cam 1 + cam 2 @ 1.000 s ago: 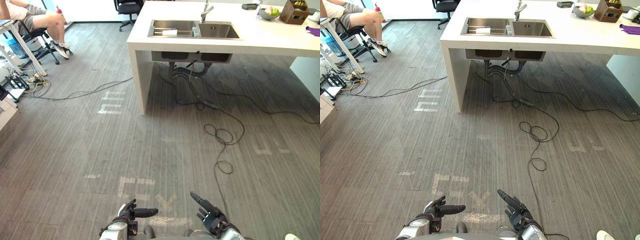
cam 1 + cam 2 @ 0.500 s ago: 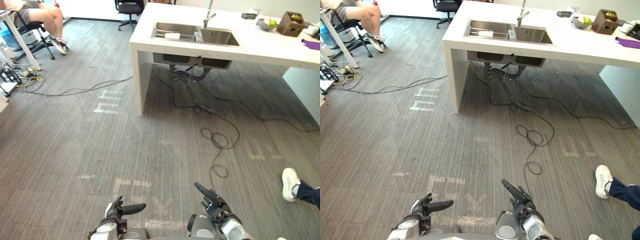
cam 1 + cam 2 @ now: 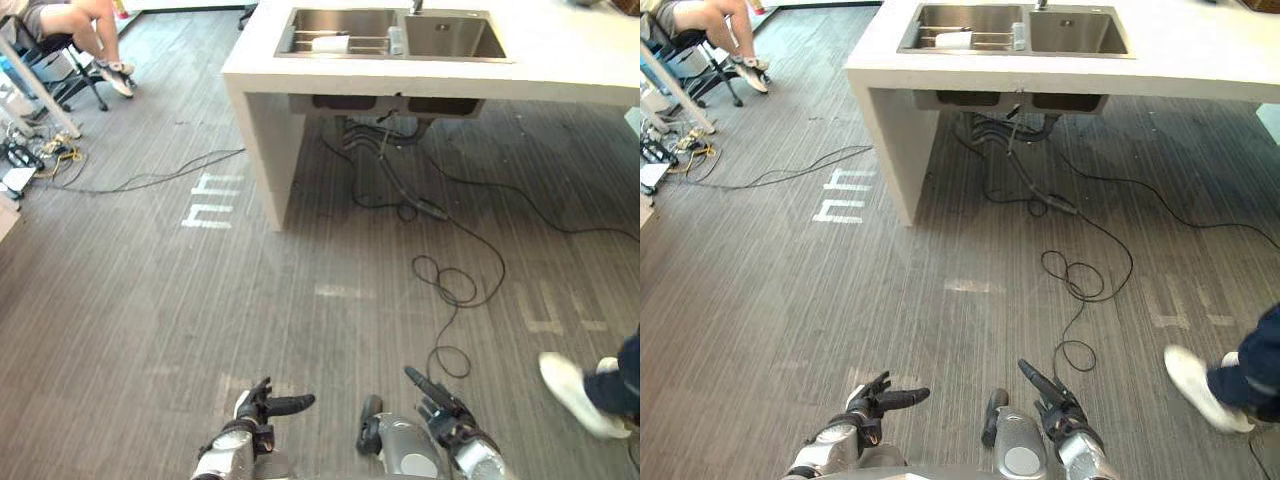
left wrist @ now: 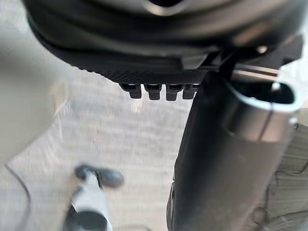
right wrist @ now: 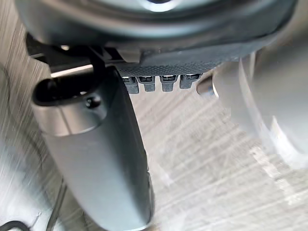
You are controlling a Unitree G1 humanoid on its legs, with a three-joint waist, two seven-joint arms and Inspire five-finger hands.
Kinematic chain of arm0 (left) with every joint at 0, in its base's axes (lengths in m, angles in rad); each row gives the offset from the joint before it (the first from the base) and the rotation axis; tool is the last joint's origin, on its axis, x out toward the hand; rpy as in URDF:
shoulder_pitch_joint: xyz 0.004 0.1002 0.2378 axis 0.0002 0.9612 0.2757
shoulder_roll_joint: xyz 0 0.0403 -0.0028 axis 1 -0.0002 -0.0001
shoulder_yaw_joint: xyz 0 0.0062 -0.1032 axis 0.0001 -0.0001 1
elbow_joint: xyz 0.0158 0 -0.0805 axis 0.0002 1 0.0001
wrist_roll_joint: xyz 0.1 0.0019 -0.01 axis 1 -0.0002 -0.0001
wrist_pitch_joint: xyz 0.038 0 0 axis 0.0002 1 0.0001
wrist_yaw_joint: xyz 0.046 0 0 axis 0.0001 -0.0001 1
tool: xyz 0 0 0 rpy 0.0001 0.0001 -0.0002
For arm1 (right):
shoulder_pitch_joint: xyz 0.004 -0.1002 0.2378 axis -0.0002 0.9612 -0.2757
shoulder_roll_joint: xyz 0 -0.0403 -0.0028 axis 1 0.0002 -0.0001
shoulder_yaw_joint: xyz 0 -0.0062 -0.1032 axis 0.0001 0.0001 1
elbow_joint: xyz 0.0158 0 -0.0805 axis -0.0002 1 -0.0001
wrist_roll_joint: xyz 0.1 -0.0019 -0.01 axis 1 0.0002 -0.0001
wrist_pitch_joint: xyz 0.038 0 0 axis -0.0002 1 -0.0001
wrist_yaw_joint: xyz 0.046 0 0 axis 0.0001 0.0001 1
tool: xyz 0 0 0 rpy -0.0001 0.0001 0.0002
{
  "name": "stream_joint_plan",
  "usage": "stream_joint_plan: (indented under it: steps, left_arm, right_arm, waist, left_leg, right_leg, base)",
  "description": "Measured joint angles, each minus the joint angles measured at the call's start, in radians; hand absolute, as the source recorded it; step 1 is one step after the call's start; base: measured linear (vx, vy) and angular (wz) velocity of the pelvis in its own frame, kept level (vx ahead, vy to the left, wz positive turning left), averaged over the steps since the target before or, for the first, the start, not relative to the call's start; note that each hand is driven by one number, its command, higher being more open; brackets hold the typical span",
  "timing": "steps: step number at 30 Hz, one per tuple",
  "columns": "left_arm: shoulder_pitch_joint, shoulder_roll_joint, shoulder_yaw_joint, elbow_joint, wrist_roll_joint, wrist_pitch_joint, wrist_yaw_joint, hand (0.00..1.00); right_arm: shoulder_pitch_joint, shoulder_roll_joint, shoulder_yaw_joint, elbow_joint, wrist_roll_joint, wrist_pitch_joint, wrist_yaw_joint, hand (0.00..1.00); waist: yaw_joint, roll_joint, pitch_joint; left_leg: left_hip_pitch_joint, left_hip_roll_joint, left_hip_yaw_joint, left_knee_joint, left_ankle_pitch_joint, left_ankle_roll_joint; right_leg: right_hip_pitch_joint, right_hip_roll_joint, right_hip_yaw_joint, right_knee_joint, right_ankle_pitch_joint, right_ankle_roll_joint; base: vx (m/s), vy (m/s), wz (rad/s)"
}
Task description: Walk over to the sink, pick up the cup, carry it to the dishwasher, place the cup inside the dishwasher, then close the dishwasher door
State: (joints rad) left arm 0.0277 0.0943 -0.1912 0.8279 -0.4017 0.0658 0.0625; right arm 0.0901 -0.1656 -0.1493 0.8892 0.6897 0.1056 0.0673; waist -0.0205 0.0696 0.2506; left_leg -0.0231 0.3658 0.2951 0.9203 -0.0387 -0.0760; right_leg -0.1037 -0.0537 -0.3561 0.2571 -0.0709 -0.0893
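A steel double sink [image 3: 392,31] is set in the white counter [image 3: 560,60] at the far side of the floor. A white object [image 3: 330,43] lies in its left basin on a rack; I cannot tell whether it is the cup. A small item [image 3: 396,40] stands on the divider between the basins. My left hand [image 3: 262,408] and right hand [image 3: 440,402] hang low at the near edge, well short of the counter. Both are open with straight fingers and hold nothing. The left thumb [image 4: 231,159] and the right thumb [image 5: 96,159] stand over bare floor.
The counter's white side panel [image 3: 262,150] reaches the floor. Black cables [image 3: 450,285] coil below the sink and trail left [image 3: 150,180]. A person's white shoe and dark trouser leg [image 3: 580,388] are at my right. Another person sits on a chair [image 3: 75,30] far left.
The whole picture has shifted, with the counter and sink now nearer and higher in view. The person's shoe at the right has moved. Both hands keep the same open pose.
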Motion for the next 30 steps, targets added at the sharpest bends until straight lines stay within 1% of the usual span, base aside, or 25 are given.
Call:
stream_joint_plan:
  steps: [1, 2, 3, 4, 5, 6, 7, 8, 10, 11, 12, 13, 14, 15, 17, 18, 19, 22, 24, 25, 26, 27, 28, 29, 30]
  left_arm:
    - [-0.006, -0.001, 0.019, -0.009, -0.023, -0.015, -0.001, 1.00]
    - [-0.008, 0.000, 0.040, -0.015, -0.053, -0.019, -0.002, 1.00]
    - [-0.007, 0.001, 0.047, -0.021, -0.060, -0.020, -0.002, 1.00]
    - [-0.002, 0.002, 0.054, -0.047, -0.072, -0.023, -0.002, 1.00]
    - [0.001, -0.002, 0.055, -0.073, -0.072, -0.025, 0.000, 1.00]
    - [0.003, -0.006, 0.055, -0.087, -0.072, -0.026, 0.001, 1.00]
    - [0.011, -0.013, 0.057, -0.104, -0.078, -0.030, 0.005, 1.00]
    - [0.020, -0.023, 0.057, -0.115, -0.093, -0.030, 0.009, 1.00]
    - [0.031, -0.042, 0.053, -0.123, -0.093, -0.037, 0.014, 1.00]
    - [0.042, -0.046, 0.041, -0.122, -0.092, -0.038, 0.014, 1.00]
    - [0.049, -0.044, 0.034, -0.122, -0.091, -0.043, 0.014, 1.00]
    - [0.052, -0.033, 0.033, -0.123, -0.089, -0.066, 0.013, 1.00]
    - [0.047, -0.025, 0.034, -0.127, -0.088, -0.089, 0.013, 1.00]
    - [0.042, -0.024, 0.035, -0.130, -0.087, -0.104, 0.014, 1.00]
    - [0.039, -0.018, 0.037, -0.160, -0.075, -0.133, 0.028, 1.00]
    - [0.040, -0.009, 0.037, -0.186, -0.069, -0.146, 0.039, 1.00]
    - [0.040, 0.000, 0.038, -0.214, -0.068, -0.152, 0.049, 1.00]
    - [0.061, 0.006, 0.037, -0.290, -0.065, -0.176, 0.059, 1.00]
    - [0.062, 0.002, 0.036, -0.336, -0.026, -0.199, 0.068, 1.00]
    - [0.062, 0.001, 0.034, -0.378, 0.004, -0.222, 0.076, 1.00]
    - [0.061, 0.002, 0.033, -0.442, 0.034, -0.231, 0.094, 1.00]
    - [0.061, 0.002, 0.031, -0.476, 0.047, -0.235, 0.102, 1.00]
    - [0.060, 0.003, 0.024, -0.548, 0.068, -0.243, 0.119, 1.00]
    - [0.062, 0.002, 0.017, -0.621, 0.087, -0.245, 0.140, 1.00]
    - [0.065, 0.000, 0.014, -0.655, 0.088, -0.248, 0.151, 1.00]
  right_arm:
    - [0.000, -0.005, -0.001, 0.039, -0.030, 0.005, 0.001, 1.00]
    - [0.001, -0.005, -0.001, 0.071, -0.038, 0.011, 0.002, 1.00]
    - [0.000, -0.004, 0.000, 0.083, -0.038, 0.011, 0.004, 1.00]
    - [-0.007, -0.002, 0.001, 0.089, -0.034, 0.010, 0.011, 1.00]
    - [-0.027, -0.003, -0.002, 0.089, -0.022, 0.010, 0.018, 1.00]
    - [-0.040, -0.004, -0.004, 0.089, -0.020, 0.009, 0.019, 1.00]
    - [-0.057, -0.001, -0.006, 0.089, -0.020, 0.006, 0.021, 1.00]
    - [-0.069, 0.008, -0.023, 0.088, -0.020, -0.001, 0.026, 1.00]
    - [-0.067, 0.008, -0.041, 0.089, -0.020, -0.002, 0.029, 1.00]
    - [-0.049, 0.007, -0.042, 0.092, -0.019, -0.002, 0.030, 1.00]
    - [-0.037, 0.008, -0.042, 0.096, -0.017, -0.001, 0.031, 1.00]
    - [-0.019, 0.018, -0.040, 0.105, -0.011, 0.004, 0.034, 1.00]
    - [0.002, 0.023, -0.039, 0.107, -0.006, 0.012, 0.039, 1.00]
    - [0.004, 0.025, -0.040, 0.110, -0.005, 0.012, 0.040, 1.00]
    - [0.002, 0.019, -0.040, 0.118, -0.007, 0.008, 0.040, 1.00]
    - [-0.002, 0.017, -0.040, 0.129, -0.013, 0.002, 0.038, 1.00]
    - [-0.005, 0.019, -0.041, 0.140, -0.024, -0.005, 0.030, 1.00]
    - [-0.004, 0.023, -0.055, 0.162, -0.024, -0.010, 0.021, 1.00]
    - [-0.001, 0.031, -0.092, 0.165, -0.024, -0.010, 0.022, 1.00]
    - [0.000, 0.032, -0.111, 0.167, -0.024, -0.010, 0.021, 1.00]
    - [0.000, 0.035, -0.128, 0.168, -0.023, -0.012, 0.020, 1.00]
    - [-0.001, 0.035, -0.135, 0.167, -0.021, -0.014, 0.020, 1.00]
    - [-0.001, 0.036, -0.160, 0.164, -0.008, -0.020, 0.023, 1.00]
    - [0.000, 0.035, -0.191, 0.164, 0.014, -0.031, 0.030, 1.00]
    - [0.003, 0.035, -0.205, 0.164, 0.022, -0.034, 0.035, 1.00]
  waist:
    - [0.000, 0.000, 0.002]
    - [0.004, -0.007, 0.007]
    - [0.007, -0.013, 0.011]
    - [0.017, -0.015, 0.013]
    - [0.024, -0.015, 0.015]
    - [0.025, -0.014, 0.016]
    - [0.028, -0.014, 0.016]
    - [0.027, -0.012, 0.017]
    - [0.027, 0.004, 0.022]
    - [0.023, 0.020, 0.025]
    - [0.024, 0.026, 0.023]
    - [0.024, 0.022, 0.018]
    - [0.022, -0.003, 0.013]
    - [0.023, -0.009, 0.015]
    - [0.025, -0.012, 0.015]
    - [0.027, -0.014, 0.015]
    - [0.030, -0.021, 0.017]
    - [0.037, -0.043, -0.021]
    - [0.042, -0.064, -0.044]
    - [0.043, -0.080, -0.057]
    - [0.045, -0.096, -0.069]
    - [0.048, -0.100, -0.071]
    - [0.048, -0.102, -0.074]
    - [0.047, -0.095, -0.073]
    - [0.047, -0.086, -0.074]
  left_leg:
    - [-0.061, 0.021, -0.001, 0.126, -0.050, 0.005]
    - [-0.095, 0.016, 0.006, 0.160, -0.093, -0.001]
    - [-0.106, 0.012, 0.022, 0.144, -0.107, 0.000]
    - [-0.126, -0.007, 0.057, 0.048, -0.126, 0.008]
    - [-0.149, -0.046, 0.078, -0.122, -0.127, 0.008]
    - [-0.158, -0.071, 0.072, -0.233, -0.124, 0.004]
    - [-0.160, -0.123, 0.050, -0.462, -0.105, -0.019]
    - [-0.158, -0.164, 0.016, -0.656, -0.054, -0.050]
    - [-0.158, -0.183, 0.009, -0.801, 0.002, -0.056]
    - [-0.156, -0.178, 0.045, -0.803, 0.008, -0.049]
    - [-0.151, -0.170, 0.058, -0.792, 0.042, -0.013]
    - [-0.143, -0.163, 0.109, -0.757, 0.113, 0.034]
    - [-0.149, -0.176, 0.154, -0.733, 0.131, 0.061]
    - [-0.155, -0.185, 0.165, -0.720, 0.133, 0.067]
    - [-0.195, -0.210, 0.165, -0.669, 0.113, 0.106]
    - [-0.211, -0.220, 0.168, -0.630, 0.089, 0.138]
    - [-0.215, -0.234, 0.168, -0.597, 0.054, 0.158]
    - [-0.208, -0.274, 0.177, -0.602, 0.010, 0.169]
    - [-0.183, -0.316, 0.185, -0.641, 0.004, 0.170]
    - [-0.167, -0.340, 0.186, -0.652, -0.008, 0.178]
    - [-0.150, -0.362, 0.186, -0.660, -0.024, 0.181]
    - [-0.136, -0.371, 0.183, -0.669, -0.029, 0.183]
    - [-0.098, -0.386, 0.171, -0.699, -0.034, 0.184]
    - [-0.054, -0.392, 0.151, -0.732, -0.036, 0.178]
    - [-0.030, -0.393, 0.138, -0.751, -0.037, 0.170]
  right_leg:
    - [0.063, 0.019, 0.001, -0.035, -0.008, -0.014]
    - [0.138, 0.031, 0.003, -0.070, -0.012, -0.008]
    - [0.173, 0.037, 0.008, -0.089, -0.013, -0.008]
    - [0.220, 0.042, 0.028, -0.121, -0.013, -0.008]
    - [0.245, 0.039, 0.053, -0.143, -0.012, -0.006]
    - [0.251, 0.037, 0.063, -0.148, -0.012, -0.006]
    - [0.267, 0.028, 0.084, -0.157, -0.020, 0.010]
    - [0.295, 0.020, 0.098, -0.169, -0.034, 0.033]
    - [0.356, 0.022, 0.110, -0.192, -0.065, 0.069]
    - [0.398, 0.030, 0.111, -0.191, -0.096, 0.091]
    - [0.417, 0.033, 0.113, -0.182, -0.118, 0.103]
    - [0.440, 0.016, 0.107, -0.159, -0.159, 0.125]
    - [0.443, -0.020, 0.091, -0.141, -0.192, 0.141]
    - [0.442, -0.036, 0.085, -0.136, -0.203, 0.141]
    - [0.430, -0.066, 0.083, -0.132, -0.207, 0.140]
    - [0.428, -0.082, 0.080, -0.122, -0.205, 0.143]
    - [0.428, -0.103, 0.078, -0.093, -0.203, 0.147]
    - [0.366, -0.161, 0.080, 0.041, -0.194, 0.163]
    - [0.305, -0.217, 0.083, 0.184, -0.171, 0.204]
    - [0.259, -0.257, 0.088, 0.293, -0.139, 0.254]
    - [0.204, -0.299, 0.096, 0.415, -0.084, 0.296]
    - [0.173, -0.318, 0.101, 0.478, -0.039, 0.307]
    - [0.117, -0.349, 0.108, 0.604, 0.042, 0.303]
    - [0.073, -0.370, 0.079, 0.717, 0.017, 0.267]
    - [0.059, -0.375, 0.049, 0.751, -0.014, 0.232]
  base:
    - [0.63, -0.178, -0.11]
    - [0.51, -0.147, -0.16]
    - [0.54, -0.140, -0.35]
    - [0.42, -0.068, -0.56]
    - [0.49, -0.064, -0.63]
    - [0.36, 0.020, -0.68]
    - [0.32, 0.078, -0.60]
    - [0.32, 0.106, -0.51]
    - [0.30, 0.193, -0.24]
    - [0.29, 0.260, -0.10]
    - [0.31, 0.293, 0.07]
    - [0.32, 0.261, 0.26]
    - [0.40, 0.284, 0.32]
    - [0.38, 0.264, 0.32]
    - [0.29, 0.209, 0.15]
    - [0.31, 0.214, 0.17]
    - [0.24, 0.168, 0.17]
    - [0.30, 0.199, 0.11]
    - [0.25, 0.172, 0.08]
    - [0.27, 0.165, 0.11]
    - [0.27, 0.153, 0.11]
    - [0.32, 0.150, 0.14]
    - [0.31, 0.138, 0.19]
    - [0.30, 0.129, 0.23]
    - [0.24, 0.089, 0.36]
